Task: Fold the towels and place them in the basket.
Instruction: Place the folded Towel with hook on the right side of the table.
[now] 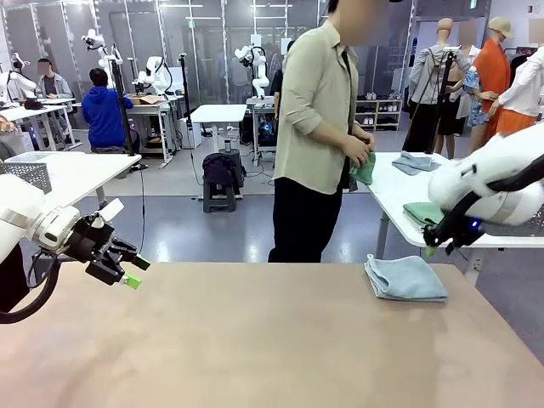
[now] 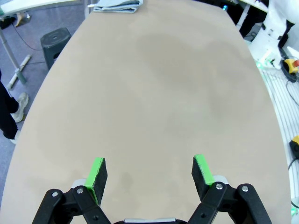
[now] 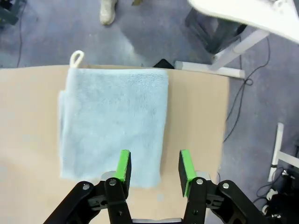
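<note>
So the grey-blue towel (image 1: 406,278) is folded into a neat, fluffy rectangle at the right edge of the tan table (image 1: 255,340), a bit right of centre in the front view. In the right wrist view it (image 3: 114,121) lies flat and squared up, with a small white loop (image 3: 77,57) poking off its upper left corner.

The right fingers (image 3: 124,163) hang at the towel's bottom edge, partly spread with nothing between them. From the front they (image 1: 432,246) sit just above the towel's far right corner, with the arm coming in from the right.

The left fingers (image 1: 132,280) are at the lower left of the front view, tilted down. They (image 2: 97,170) are spread wide over bare table.

Farther back, a person (image 1: 319,127) stands side-on with a mint green towel (image 1: 365,168) in their hands (image 1: 355,151).
</note>
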